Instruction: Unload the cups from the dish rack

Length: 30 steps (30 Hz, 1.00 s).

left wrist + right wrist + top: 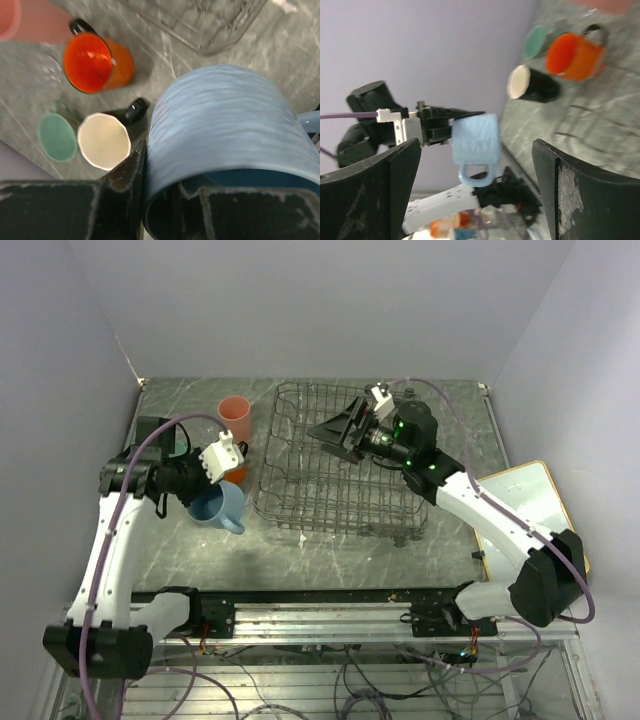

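Left tool [159, 186] clamps light-blue mug [220, 125] rim — clear wrist-side only.

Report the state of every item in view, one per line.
light-blue mug: gripped at its rim by the left claw, outside the dish rack
left claw: shut on the light-blue mug
right claw: open, empty, over the dish rack
orange mug: upright, empty
black mug: upright, empty
mint-green cup: upright
pink tumbler: upright
dish rack: no cup seen inside
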Each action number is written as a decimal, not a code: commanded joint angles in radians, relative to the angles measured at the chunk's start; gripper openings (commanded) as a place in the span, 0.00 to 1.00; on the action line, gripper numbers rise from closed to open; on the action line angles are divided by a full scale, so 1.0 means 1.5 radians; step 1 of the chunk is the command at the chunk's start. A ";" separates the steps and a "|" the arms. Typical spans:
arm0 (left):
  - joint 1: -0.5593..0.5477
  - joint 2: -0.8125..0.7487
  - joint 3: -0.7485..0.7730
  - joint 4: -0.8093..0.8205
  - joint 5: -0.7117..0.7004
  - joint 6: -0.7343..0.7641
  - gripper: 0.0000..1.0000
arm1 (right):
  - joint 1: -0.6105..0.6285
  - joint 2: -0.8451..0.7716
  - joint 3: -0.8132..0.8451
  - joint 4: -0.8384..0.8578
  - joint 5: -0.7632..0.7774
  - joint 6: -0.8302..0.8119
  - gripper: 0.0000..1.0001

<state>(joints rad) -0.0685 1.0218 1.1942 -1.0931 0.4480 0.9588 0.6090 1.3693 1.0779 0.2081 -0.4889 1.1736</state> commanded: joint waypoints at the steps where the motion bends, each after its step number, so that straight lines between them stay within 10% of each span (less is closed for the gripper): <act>1: -0.008 0.050 0.013 -0.034 -0.085 -0.039 0.07 | -0.051 -0.024 -0.010 -0.189 0.085 -0.144 0.93; 14: -0.072 0.150 -0.090 0.097 -0.208 -0.109 0.07 | -0.161 -0.057 0.025 -0.379 0.341 -0.310 0.98; 30: -0.148 0.228 -0.165 0.235 -0.257 -0.098 0.07 | -0.238 -0.012 0.061 -0.411 0.383 -0.363 1.00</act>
<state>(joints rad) -0.2661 1.3632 0.9497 -0.8196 0.0807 0.7971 0.2863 1.3167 1.1416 -0.3954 0.0608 0.6628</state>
